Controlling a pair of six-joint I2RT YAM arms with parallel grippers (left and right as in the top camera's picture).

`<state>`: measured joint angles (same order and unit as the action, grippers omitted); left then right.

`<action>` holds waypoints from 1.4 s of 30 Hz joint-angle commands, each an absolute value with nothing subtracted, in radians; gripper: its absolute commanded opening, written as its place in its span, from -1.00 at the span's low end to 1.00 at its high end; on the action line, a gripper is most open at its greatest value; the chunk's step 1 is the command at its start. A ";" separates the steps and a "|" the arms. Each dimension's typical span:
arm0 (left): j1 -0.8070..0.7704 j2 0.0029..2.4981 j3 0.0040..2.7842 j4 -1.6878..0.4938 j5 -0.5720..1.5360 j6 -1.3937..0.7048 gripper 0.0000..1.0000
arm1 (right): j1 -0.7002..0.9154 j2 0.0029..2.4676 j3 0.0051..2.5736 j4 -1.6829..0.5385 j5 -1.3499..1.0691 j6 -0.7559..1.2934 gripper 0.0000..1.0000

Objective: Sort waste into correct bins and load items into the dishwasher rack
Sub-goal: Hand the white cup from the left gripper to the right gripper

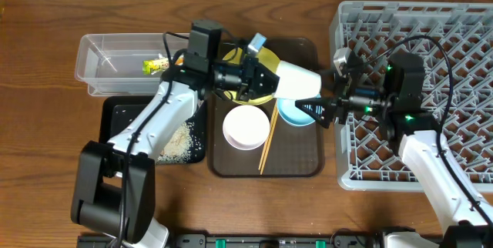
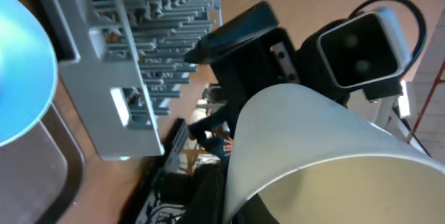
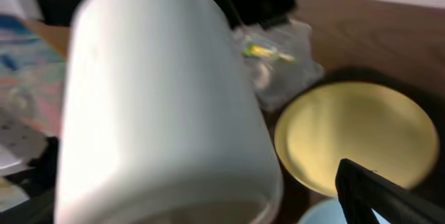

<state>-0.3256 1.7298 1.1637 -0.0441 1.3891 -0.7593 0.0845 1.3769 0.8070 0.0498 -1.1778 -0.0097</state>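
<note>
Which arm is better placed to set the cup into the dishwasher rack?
Right, probably. The right pincer, open, is just beside the cup, and its arm lies over the dishwasher rack. The left pincer, holding the cup, is farther from it.

Overhead top-down, wrist views share cup

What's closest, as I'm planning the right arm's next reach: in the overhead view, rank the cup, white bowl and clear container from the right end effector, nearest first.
From the right end effector:
1. cup, right beside it, up-left in the picture.
2. white bowl, farther left, on the brown tray.
3. clear container, far left.
</note>
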 commanded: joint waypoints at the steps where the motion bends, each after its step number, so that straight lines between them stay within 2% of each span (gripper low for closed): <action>1: -0.344 1.724 1.169 -0.043 1.439 -0.761 -0.88 | 0.095 1.381 0.823 0.109 -1.288 0.046 0.93; 7: -0.344 1.724 1.169 -0.043 1.429 -0.761 -0.88 | 0.095 1.381 0.823 0.203 -1.371 0.089 0.74; 11: -0.344 1.724 1.169 -0.043 1.429 -0.761 -0.88 | 0.095 1.381 0.823 0.198 -1.370 0.089 0.43; 14: -0.344 1.724 1.169 -0.043 1.429 -0.762 -0.88 | 0.095 1.381 0.823 0.198 -1.370 0.090 0.33; 18: -0.344 1.724 1.169 -0.043 1.429 -0.762 -0.88 | 0.095 1.381 0.823 0.198 -1.370 0.089 0.08; 22: -0.344 1.724 1.169 -0.042 1.428 -0.764 -0.87 | 0.095 1.381 0.823 0.198 -1.367 0.090 -0.10; 23: -0.344 1.724 1.169 -0.041 1.428 -0.756 -0.81 | 0.095 1.381 0.823 0.198 -1.365 0.090 -0.13; 26: -0.344 1.724 1.169 -0.040 1.415 -0.655 -0.47 | 0.092 1.381 0.823 0.193 -1.332 0.110 -0.13; 28: -0.344 1.724 1.169 -0.062 1.346 -0.574 -0.28 | 0.087 1.381 0.823 0.186 -1.289 0.133 -0.13; 30: -0.340 1.724 1.169 -0.117 1.224 -0.490 -0.22 | 0.077 1.381 0.823 0.184 -1.248 0.160 -0.18; 34: -0.319 1.720 1.169 -0.280 0.891 -0.329 -0.22 | 0.047 1.377 0.823 0.123 -1.131 0.186 -0.25; 40: -0.245 1.626 1.169 -0.361 0.776 -0.284 -0.22 | 0.042 1.308 0.827 -0.109 -0.844 0.082 -0.34; 42: -0.212 1.571 1.169 -0.401 0.742 -0.266 -0.23 | 0.042 1.262 0.844 -0.215 -0.710 0.065 -0.49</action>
<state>-0.2523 1.6775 1.1664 -0.3794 0.8627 -0.3405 0.0467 1.3289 0.8124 -0.1688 -0.9268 0.1184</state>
